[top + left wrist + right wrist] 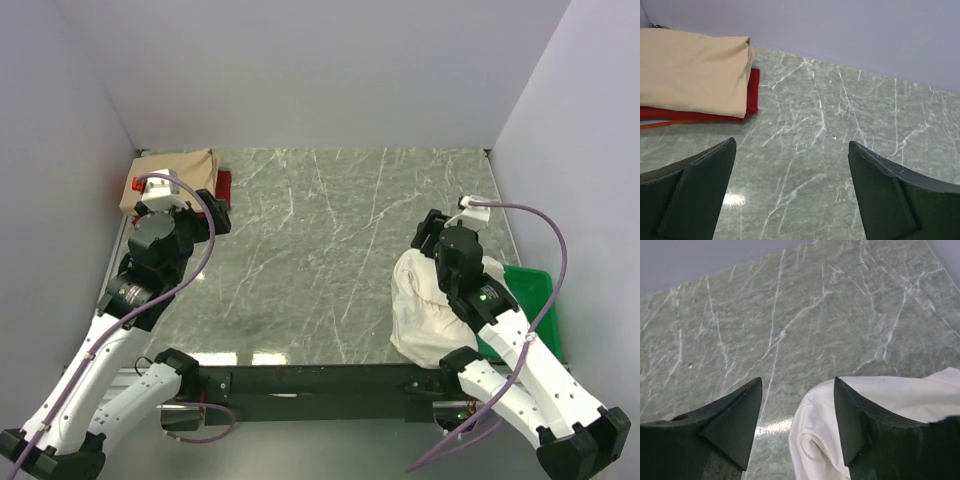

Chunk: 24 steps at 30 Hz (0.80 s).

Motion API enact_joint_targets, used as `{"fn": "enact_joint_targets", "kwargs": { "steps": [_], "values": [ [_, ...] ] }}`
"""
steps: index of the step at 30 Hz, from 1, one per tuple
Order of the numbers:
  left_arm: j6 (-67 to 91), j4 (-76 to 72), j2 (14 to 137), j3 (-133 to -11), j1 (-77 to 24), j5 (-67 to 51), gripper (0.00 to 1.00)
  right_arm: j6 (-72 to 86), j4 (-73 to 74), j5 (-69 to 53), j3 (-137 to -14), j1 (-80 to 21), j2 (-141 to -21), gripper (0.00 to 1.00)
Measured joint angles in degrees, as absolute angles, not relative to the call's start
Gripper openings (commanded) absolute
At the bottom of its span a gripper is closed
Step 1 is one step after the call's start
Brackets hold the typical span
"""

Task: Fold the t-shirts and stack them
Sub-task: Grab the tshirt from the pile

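A folded tan t-shirt [180,168] lies on a folded red t-shirt [224,184] in the far left corner; both show in the left wrist view, tan [690,70] over red [752,95]. A crumpled cream t-shirt [425,310] lies at the near right, also in the right wrist view [880,415]. My left gripper [212,212] is open and empty, just right of the stack; in its own view [791,152] it is over bare table. My right gripper [428,232] is open above the cream shirt's far-left edge [797,387], holding nothing.
A green tray [535,300] sits at the right edge, partly under the cream shirt and my right arm. The marble table [320,250] is walled in by lilac panels on three sides. A thin teal edge [652,122] shows under the red shirt.
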<state>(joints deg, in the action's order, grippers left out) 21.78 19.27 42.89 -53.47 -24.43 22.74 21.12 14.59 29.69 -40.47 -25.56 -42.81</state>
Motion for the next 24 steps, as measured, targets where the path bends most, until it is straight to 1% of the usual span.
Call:
{"fn": "enact_joint_targets", "kwargs": {
  "steps": [2,3,5,9,15,24],
  "values": [
    [21.89,19.27,43.03,-53.47,-24.34,23.33,0.99,21.37,14.59,30.61,-40.47,-25.56,-43.59,0.77],
    [21.91,19.27,43.07,-53.47,-24.34,23.53,1.00,21.76,14.68,31.22,-40.47,-25.56,-44.05,0.89],
    [21.93,19.27,43.07,-53.47,-24.34,23.66,0.99,23.29,15.25,32.71,-40.47,-25.56,-44.62,1.00],
    [21.93,19.27,43.09,-53.47,-24.34,23.40,1.00,26.65,17.43,35.03,-40.47,-25.47,-44.42,1.00],
    [21.98,19.27,43.09,-53.47,-24.34,22.79,1.00,33.76,21.93,35.05,-40.47,-24.12,-43.72,1.00],
    [22.22,19.27,43.05,-53.47,-24.34,21.61,0.99,42.96,33.47,30.22,-40.42,-17.06,-49.63,1.00]
  ]
}}
